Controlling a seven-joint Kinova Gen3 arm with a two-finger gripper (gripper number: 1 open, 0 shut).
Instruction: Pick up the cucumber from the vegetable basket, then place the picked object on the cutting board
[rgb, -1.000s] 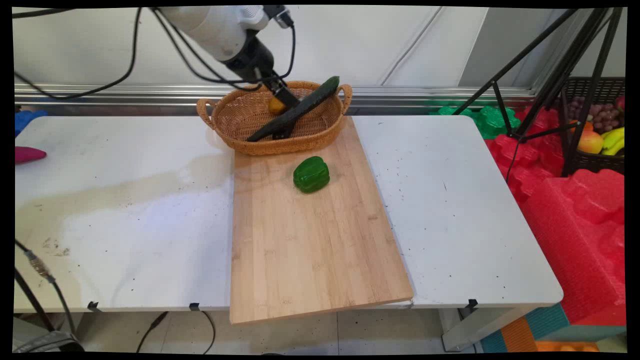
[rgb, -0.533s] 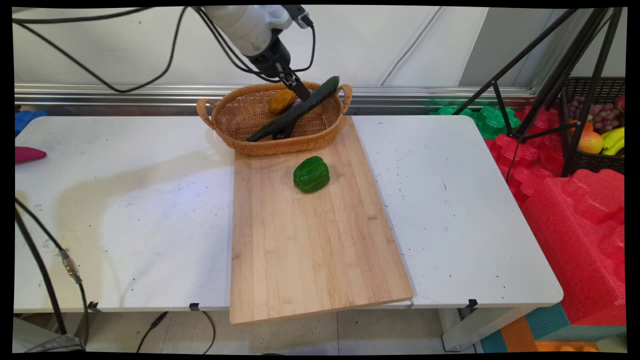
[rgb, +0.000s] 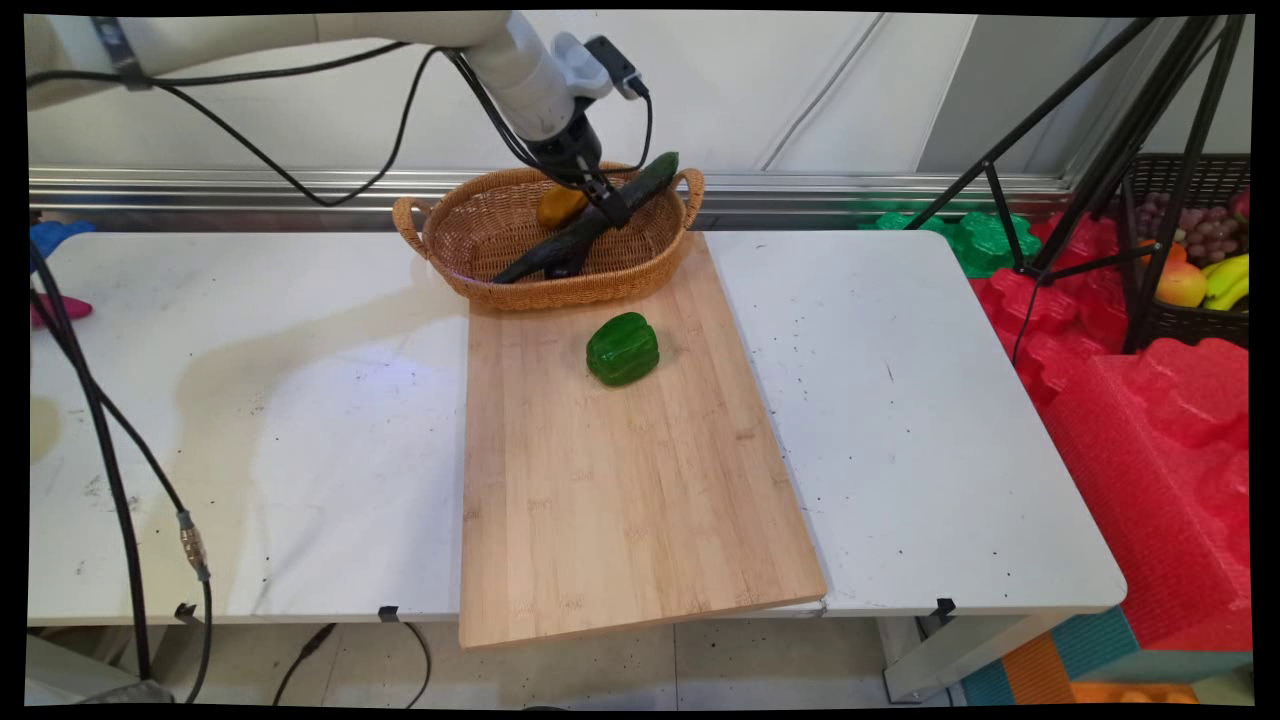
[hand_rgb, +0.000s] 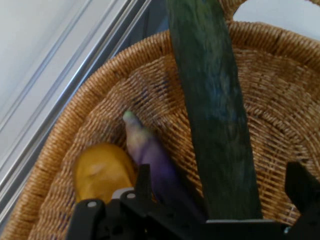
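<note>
My gripper (rgb: 610, 205) hangs inside a wicker basket (rgb: 560, 294) at the back of the table. It is open, with one finger on each side of a long dark green cucumber (rgb: 655, 172) that leans from the basket floor up onto the right rim. In the hand view the cucumber (hand_rgb: 212, 110) runs between the fingertips (hand_rgb: 143, 181), with gaps on both sides. A yellow-orange fruit (hand_rgb: 102, 170) and a small purple eggplant (hand_rgb: 150, 155) lie in the basket (hand_rgb: 75, 110) beside it.
A green bell pepper (rgb: 622, 348) sits on a wooden cutting board (rgb: 620, 500) in front of the basket. A pink object (rgb: 45, 310) lies at the table's left edge. Red foam blocks (rgb: 1150, 420), a tripod (rgb: 1100, 160) and a fruit crate (rgb: 1195, 270) stand to the right.
The arm has swung to the right and the gripper has shifted along the cucumber toward its raised end, then dropped. The cucumber, basket and pepper have stayed put.
</note>
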